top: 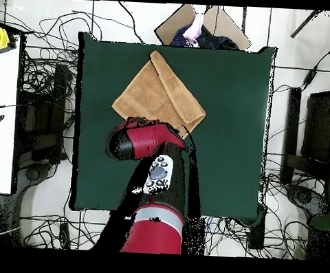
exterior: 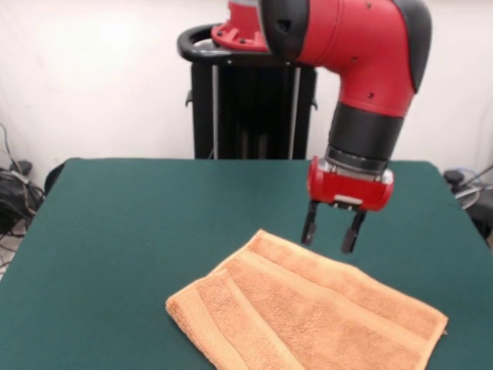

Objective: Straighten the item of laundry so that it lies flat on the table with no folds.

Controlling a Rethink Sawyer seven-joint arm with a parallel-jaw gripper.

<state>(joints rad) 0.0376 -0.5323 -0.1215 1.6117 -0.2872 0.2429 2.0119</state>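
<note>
jaws: fully open, nothing between them
gripper (exterior: 333, 231): hangs just above the towel's far edge in the front view, clear of the cloth, tips pointing down
arm (top: 148, 142): red and black, reaches out from the base; in the overhead view it hides the towel edge nearest the robot
towel (exterior: 308, 316): orange-tan terry, lies skewed to the table edges, looks doubled over on itself, with a layered fold line along the side nearest the front camera; woven band visible near that edge
step: judged as lining up for a grasp on the far edge, unfolding not yet done
next move: likely drop onto the top layer only, pinch it, peel it back; risk is grabbing both layers and dragging the whole towel
table (exterior: 139, 223): dark green top, plenty of bare area around the towel to spread into
pedestal (exterior: 250, 108): black, behind the table
room: pale wall, cables (top: 53, 33) strewn on the floor around the table, a cardboard box with clothes at the far edge in the overhead view
</note>
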